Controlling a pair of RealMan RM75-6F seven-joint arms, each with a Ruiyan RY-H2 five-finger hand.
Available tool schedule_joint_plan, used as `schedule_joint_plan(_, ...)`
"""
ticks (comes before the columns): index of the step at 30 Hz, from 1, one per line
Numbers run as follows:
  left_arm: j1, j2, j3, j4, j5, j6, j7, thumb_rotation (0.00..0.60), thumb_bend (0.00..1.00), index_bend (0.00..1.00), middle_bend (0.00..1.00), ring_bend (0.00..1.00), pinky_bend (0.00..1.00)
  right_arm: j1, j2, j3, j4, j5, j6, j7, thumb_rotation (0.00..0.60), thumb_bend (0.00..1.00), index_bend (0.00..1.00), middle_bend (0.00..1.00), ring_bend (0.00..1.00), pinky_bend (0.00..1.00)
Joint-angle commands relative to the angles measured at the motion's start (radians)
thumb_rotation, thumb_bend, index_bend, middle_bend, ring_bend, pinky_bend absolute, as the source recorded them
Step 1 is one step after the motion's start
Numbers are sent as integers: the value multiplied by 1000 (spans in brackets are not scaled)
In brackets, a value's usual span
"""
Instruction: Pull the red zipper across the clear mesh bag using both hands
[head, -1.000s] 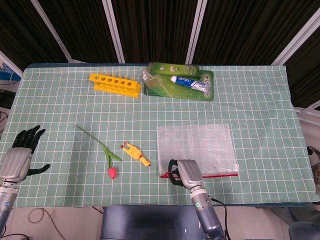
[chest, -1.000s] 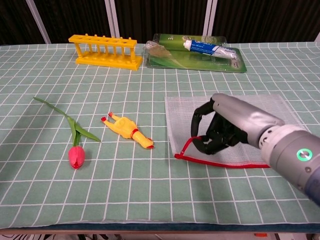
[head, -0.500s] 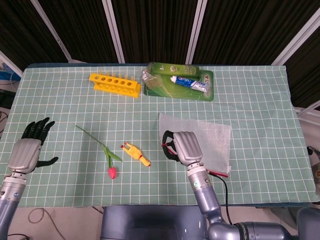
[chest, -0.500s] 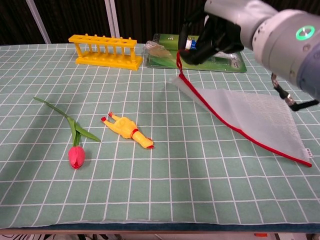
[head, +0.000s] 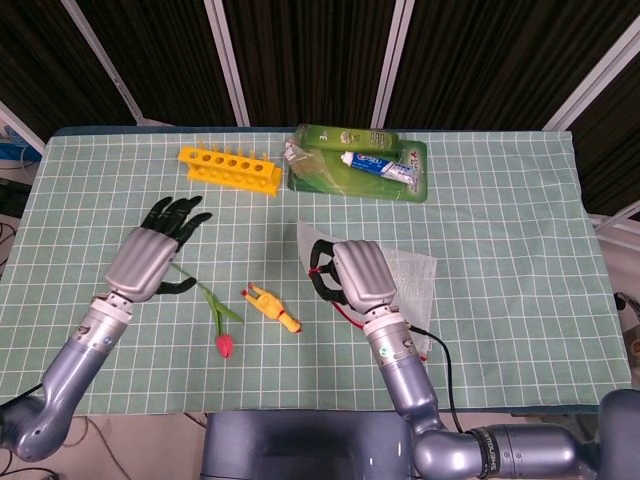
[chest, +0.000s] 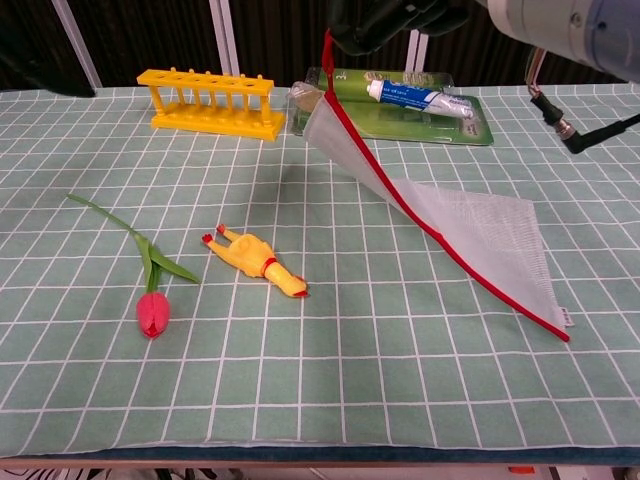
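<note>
Overhead, the bench (head: 500, 200) wears a green checked cloth, and it is the largest thing in either view. Next in size is the clear mesh bag (chest: 470, 235), one only: its near corner lies on the cloth toward the right, while the other end is lifted high, so the red zipper (chest: 420, 215) runs as a slanted line along its raised edge. The bag looks empty through the mesh. At the back of the bench lies one green tray (head: 415, 185) that holds a single toothpaste tube (head: 378, 166) and a crumpled clear wrapper (head: 298, 152). Beside it on the left stands one yellow test-tube rack (head: 230, 170); its holes look unfilled.

The right hand (head: 345, 280) is curled tight around the bag's lifted end, gripping it at the zipper's upper end, well above the cloth. The left hand (head: 155, 250) holds nothing; its fingers are spread apart and point toward the back of the bench, and it hovers over the left part of the cloth, near the stem of the one tulip (head: 224, 344). Between the tulip and the bag lies one small yellow rubber chicken (head: 272, 309).
</note>
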Motion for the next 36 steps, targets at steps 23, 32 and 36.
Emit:
schedule_joint_plan(23,-340,-252,-36,33,-336,-118,229,600,303,374,12,0,0,28,88,-58,-56,40,63,78,600,652,707,1000,1000,1000)
schedule_joint_plan(32,-382,-301,-21,68,-385,-96,238,600,331,442,22,0,0,30,119,-75,-65,49,76,103,600,656,711,1000,1000,1000)
schedule_joint_plan(36,-397,-321,-19,86,-394,-85,233,600,339,447,22,0,0,31,131,-82,-68,52,79,115,600,658,712,1000,1000,1000)
